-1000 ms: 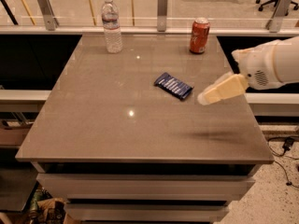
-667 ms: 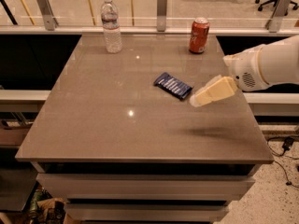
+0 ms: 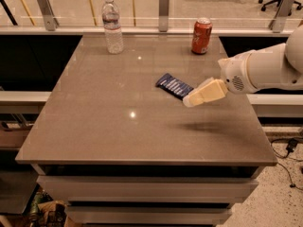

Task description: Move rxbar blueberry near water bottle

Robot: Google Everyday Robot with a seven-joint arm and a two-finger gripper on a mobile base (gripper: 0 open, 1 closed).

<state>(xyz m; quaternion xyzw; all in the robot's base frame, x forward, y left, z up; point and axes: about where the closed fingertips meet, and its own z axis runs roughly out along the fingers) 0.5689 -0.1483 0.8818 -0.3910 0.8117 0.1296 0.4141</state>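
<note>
Bar [image 3: 174,85]: light, thin, slick wrapper; judged best pinched across narrow width. Tool [image 3: 188,101] raised just beside its near end, empty; opening not discernible.

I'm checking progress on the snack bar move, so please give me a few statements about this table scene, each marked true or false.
1. The rxbar blueberry lies flat on the table. True.
2. The bar touches the water bottle. False: they are well apart, with the bottle at the table's far edge.
3. The water bottle stands upright. True.
4. The gripper is over the red soda can. False: it hovers by the end of the bar nearer the camera, away from the can.
</note>
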